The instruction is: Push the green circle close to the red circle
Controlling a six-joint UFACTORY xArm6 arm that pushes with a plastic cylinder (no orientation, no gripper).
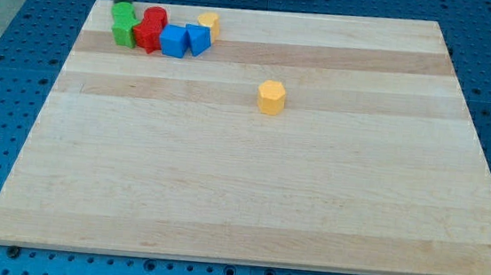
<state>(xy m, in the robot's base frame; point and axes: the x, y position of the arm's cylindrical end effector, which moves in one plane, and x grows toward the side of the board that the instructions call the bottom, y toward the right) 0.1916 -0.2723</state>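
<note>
My tip [120, 0] sits just above green circle [124, 13], no fingers to report. Green's nr red circle [155, 17] already; you'd need a short nudge twd view's right.

Wooden desk [250, 191], pale planks, on blue perforated base [21, 56]. Two blue blocks [174, 40], [198, 39] touching side by side near view's top left. Yellow block [208, 21] just behind them, shape unclear. Yellow hexagonal block [271, 96] alone, well apart, toward desk centre, upper half.
</note>
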